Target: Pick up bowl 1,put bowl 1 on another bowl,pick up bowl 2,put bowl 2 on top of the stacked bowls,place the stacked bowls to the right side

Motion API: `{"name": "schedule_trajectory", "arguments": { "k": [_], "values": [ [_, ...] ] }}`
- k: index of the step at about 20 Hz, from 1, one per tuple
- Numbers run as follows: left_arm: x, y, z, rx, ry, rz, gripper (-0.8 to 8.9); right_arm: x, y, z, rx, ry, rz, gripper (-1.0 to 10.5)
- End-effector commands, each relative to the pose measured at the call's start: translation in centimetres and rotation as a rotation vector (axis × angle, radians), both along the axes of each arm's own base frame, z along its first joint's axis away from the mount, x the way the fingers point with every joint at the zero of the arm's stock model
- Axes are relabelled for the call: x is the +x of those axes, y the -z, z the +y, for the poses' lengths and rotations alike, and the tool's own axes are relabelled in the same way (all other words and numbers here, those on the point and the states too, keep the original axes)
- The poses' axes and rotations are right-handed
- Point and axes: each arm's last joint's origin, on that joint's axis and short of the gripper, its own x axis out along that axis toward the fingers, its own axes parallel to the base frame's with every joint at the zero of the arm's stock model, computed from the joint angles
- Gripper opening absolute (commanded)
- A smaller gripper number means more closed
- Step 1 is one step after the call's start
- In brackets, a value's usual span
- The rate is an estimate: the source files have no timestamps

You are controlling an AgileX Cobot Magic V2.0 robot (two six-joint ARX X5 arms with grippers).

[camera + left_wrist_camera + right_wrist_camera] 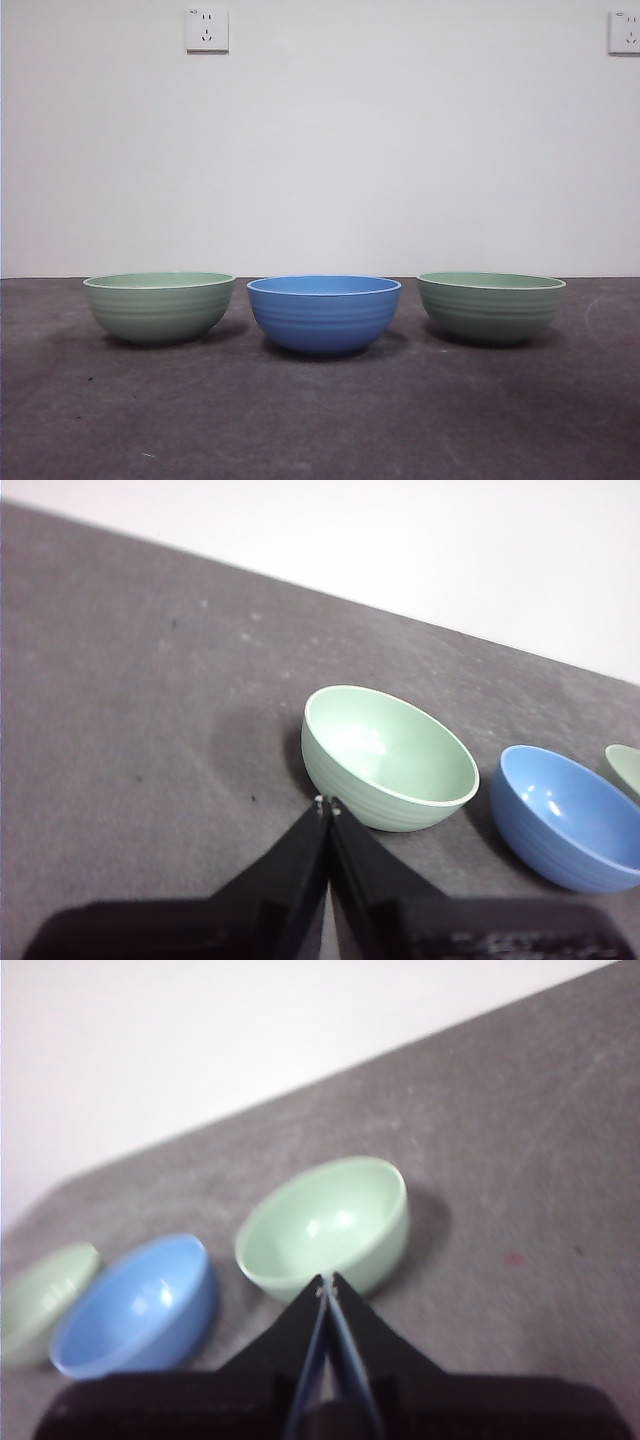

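Note:
Three ribbed bowls stand in a row on the dark table, apart from each other. The blue bowl is in the middle. A pale green bowl stands at the left and another pale green bowl at the right. My left gripper hovers above and short of the left green bowl, jaws shut and empty. Likewise shut on nothing, my right gripper hangs above and short of the right green bowl. Neither arm shows in the front view.
A white wall rises behind the table, with two sockets high on it. The grey tabletop stretches bare in front of the bowls and beyond both ends of the row.

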Motion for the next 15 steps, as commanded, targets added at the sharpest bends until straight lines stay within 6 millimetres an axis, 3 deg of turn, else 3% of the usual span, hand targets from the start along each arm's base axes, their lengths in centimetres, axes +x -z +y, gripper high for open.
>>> {"name": "schedule_trajectory", "arguments": {
  "k": [1,7,15],
  "values": [
    [-0.4,-1.4,0.0,-0.044,0.017,-0.009,-0.06,-0.2,-1.7,0.0,0.053,0.003,-0.013,-0.1],
    [-0.9,-4.3,-0.2,-0.046,0.078,0.010,-0.06,-0.2,-5.3,0.1,0.048,-0.044,0.047,-0.1],
    [-0.3,-7.8,-0.6,0.048,0.247,0.118,-0.06,0.4,-10.3,0.7,-0.100,-0.248,0.224,-0.1]
  ]
}}
